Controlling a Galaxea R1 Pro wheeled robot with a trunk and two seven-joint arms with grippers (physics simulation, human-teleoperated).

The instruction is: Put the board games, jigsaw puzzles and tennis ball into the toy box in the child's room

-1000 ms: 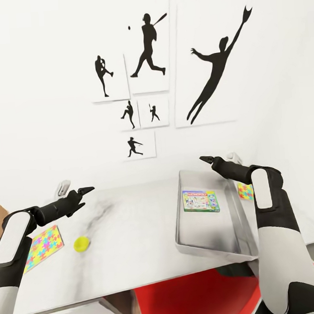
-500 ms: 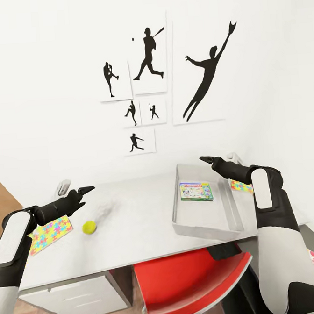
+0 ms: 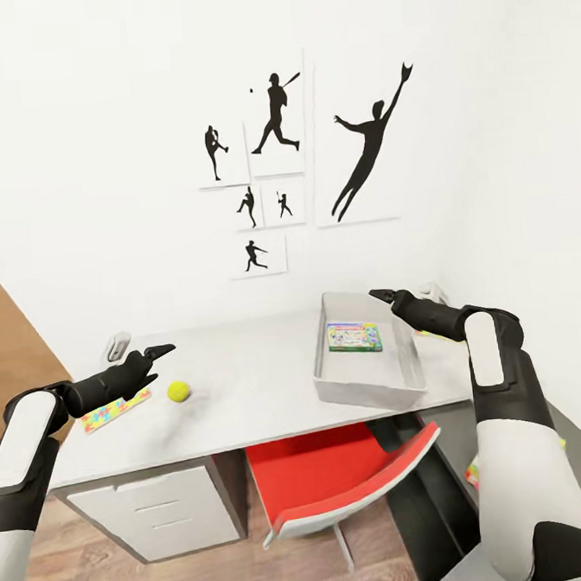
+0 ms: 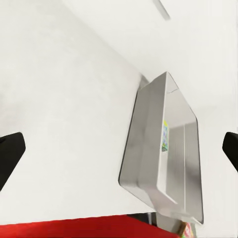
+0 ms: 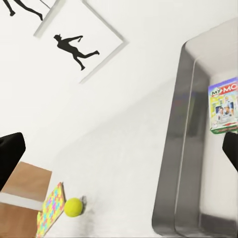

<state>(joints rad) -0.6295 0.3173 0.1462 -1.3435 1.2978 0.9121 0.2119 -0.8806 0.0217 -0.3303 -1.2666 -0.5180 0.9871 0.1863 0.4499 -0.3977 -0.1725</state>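
Left gripper point(image 3: 156, 352) and right gripper point(image 3: 379, 296): both spread wide, empty, held above the table point(image 3: 245, 389). Toy box point(image 3: 367, 387) on the table's right part, long axis running toward the wall; game box point(image 3: 354, 337) flat inside. Tennis ball point(image 3: 179, 391) beside puzzle box point(image 3: 117, 408), near the left gripper.

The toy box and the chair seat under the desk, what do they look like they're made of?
Toy box: probably brushed metal, going by its plain grey walls with a soft sheen, though grey plastic is possible. Chair seat: likely moulded plastic, a smooth glossy red shell with a curved lip and no fabric texture.
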